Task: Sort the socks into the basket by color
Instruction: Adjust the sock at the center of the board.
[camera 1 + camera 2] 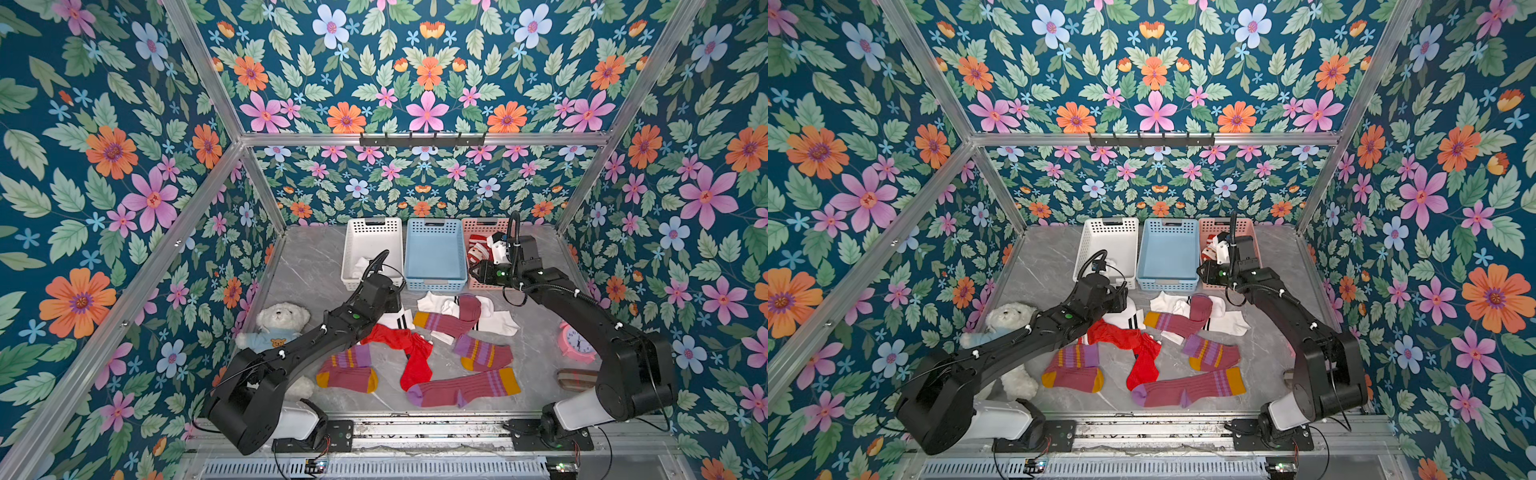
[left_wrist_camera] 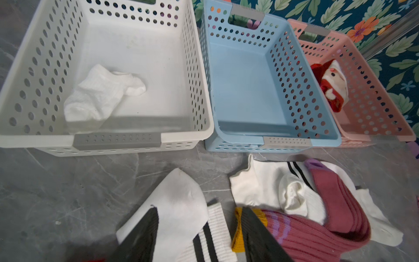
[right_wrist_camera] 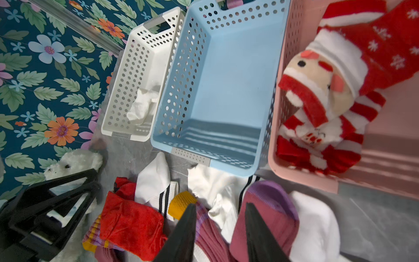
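Left claw [image 2: 199, 212] wide apart over white striped sock [image 2: 179, 197]; right claw [image 3: 220, 205] part-open, empty

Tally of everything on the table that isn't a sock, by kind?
Baskets: 3 (white basket, blue basket, pink basket)
Teddy bear: 1
Pink alarm clock: 1
Flat plaid item: 1
Total: 6
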### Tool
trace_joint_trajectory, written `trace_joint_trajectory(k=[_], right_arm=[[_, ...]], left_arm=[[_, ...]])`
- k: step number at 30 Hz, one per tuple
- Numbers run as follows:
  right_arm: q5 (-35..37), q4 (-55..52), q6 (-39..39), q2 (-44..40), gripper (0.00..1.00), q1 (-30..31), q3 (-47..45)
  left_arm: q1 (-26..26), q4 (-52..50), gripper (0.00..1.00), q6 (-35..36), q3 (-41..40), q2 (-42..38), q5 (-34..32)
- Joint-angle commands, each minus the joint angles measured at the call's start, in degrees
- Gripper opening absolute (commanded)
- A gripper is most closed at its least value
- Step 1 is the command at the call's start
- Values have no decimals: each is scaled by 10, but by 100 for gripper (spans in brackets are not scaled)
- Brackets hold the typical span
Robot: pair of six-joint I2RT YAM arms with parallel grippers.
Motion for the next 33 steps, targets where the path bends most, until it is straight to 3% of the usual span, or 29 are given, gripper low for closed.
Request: trace_joint_trajectory(k=[1, 20, 27, 33], right_arm=[[11, 45, 30, -19, 38, 13, -39], [53, 97, 83, -3, 35, 68, -190], [67, 82, 92, -15, 23, 71, -223], [74, 76, 106, -35, 21, 70, -263]], left_arm=[[0, 15, 62, -13, 2, 12, 12], [-38, 96, 59, -5, 97, 176, 124], [-60, 103, 59, 1, 141, 228, 147], [-75, 101, 59, 2, 171, 266, 162]])
